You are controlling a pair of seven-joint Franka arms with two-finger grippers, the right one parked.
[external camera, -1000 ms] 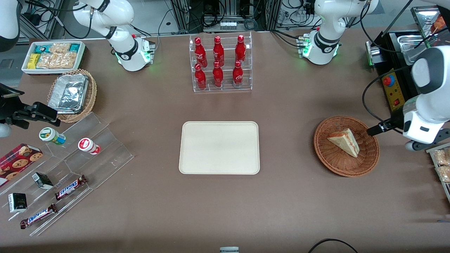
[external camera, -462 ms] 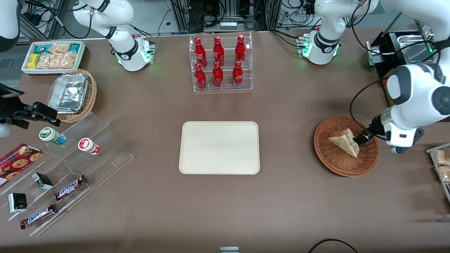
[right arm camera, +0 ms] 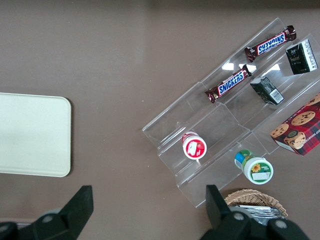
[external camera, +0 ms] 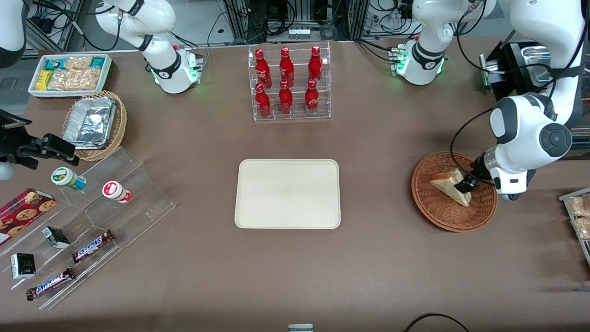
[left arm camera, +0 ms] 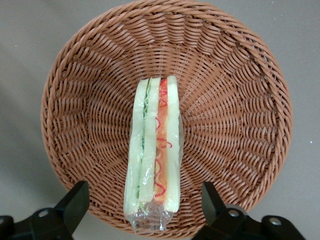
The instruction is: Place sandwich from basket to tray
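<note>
the left arm's two-finger gripper [left arm camera: 142, 212] has its jaws spread wide and grasping nothing, one finger on each side of the plastic-wrapped triangular white-bread sandwich [left arm camera: 152, 150], which lies in the round reddish-brown wicker basket [external camera: 438, 214]. the step in hand is judged to be the approach to the grasp: the next move calls for descending, then closing gently on the soft bread faces. the flat cream-beige rectangular tray [external camera: 287, 193] lies well apart, toward the parked arm's end.

"SNICKERS" stands on the two chocolate bars [right arm camera: 228, 86] on the clear stand [right arm camera: 215, 125].
</note>
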